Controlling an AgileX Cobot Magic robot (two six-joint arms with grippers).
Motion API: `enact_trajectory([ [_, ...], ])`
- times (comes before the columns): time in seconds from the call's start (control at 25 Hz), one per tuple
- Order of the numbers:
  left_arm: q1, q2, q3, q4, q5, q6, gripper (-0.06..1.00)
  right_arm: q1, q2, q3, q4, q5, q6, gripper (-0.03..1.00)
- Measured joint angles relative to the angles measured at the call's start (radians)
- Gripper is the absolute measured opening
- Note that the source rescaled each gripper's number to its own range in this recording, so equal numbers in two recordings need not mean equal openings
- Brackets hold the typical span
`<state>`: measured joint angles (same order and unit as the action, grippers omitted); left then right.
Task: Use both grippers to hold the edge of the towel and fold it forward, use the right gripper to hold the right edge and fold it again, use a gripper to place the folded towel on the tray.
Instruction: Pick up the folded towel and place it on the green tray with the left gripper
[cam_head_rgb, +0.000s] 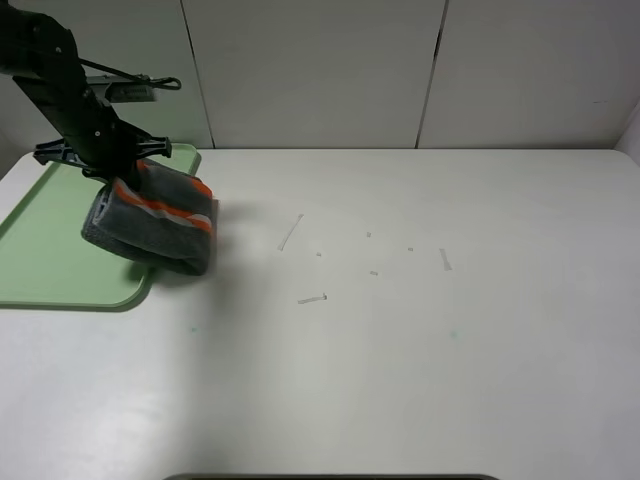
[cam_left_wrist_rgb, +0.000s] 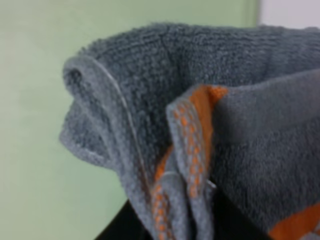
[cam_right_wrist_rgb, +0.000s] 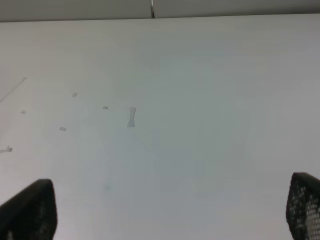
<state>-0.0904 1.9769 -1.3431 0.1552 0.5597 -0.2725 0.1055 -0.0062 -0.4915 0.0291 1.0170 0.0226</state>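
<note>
Grey towel, folded into a thick bundle with the orange band outward, hangs from the left gripper, whose jaws stand narrow, pinched on the bundle's top edge. Bundle sits over the right rim of the tray, partly above the tray and partly above the table, near the table's back-left corner; its lower end looks close to or touching the rim, can't tell which. Tray itself holds nothing else that I can see. Left wrist view shows layers bunched between the jaws with green tray behind. Right gripper is spread wide, holding nothing, over bare table with a few tape scraps; it's out of the high view. Judgement: last step, placing. Risks: release here and the bundle lands straddling the rim, half off the tray, since it hasn't cleared the right edge. The pinch is on one end only, so the loose layers could unfold on drop. Dragging the low end across the rim could shove the light tray or open the fold.
</note>
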Motion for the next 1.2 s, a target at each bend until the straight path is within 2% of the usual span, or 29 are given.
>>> enact_trajectory([
  [0.36,0.111,0.000,0.000,0.064,0.018,0.004,0.14,0.000,0.000,0.000,0.000,0.001,0.000,1.00],
  [0.56,0.159,0.000,0.000,0.075,0.019,0.064,0.14,0.000,0.000,0.000,0.000,0.001,0.000,1.00],
  [0.72,0.175,0.000,0.000,0.094,0.023,0.117,0.14,0.000,0.000,0.000,0.000,0.001,0.000,1.00],
  [1.2,0.187,0.000,0.000,0.115,0.046,0.127,0.14,0.000,0.000,0.000,0.000,0.000,0.000,1.00],
])
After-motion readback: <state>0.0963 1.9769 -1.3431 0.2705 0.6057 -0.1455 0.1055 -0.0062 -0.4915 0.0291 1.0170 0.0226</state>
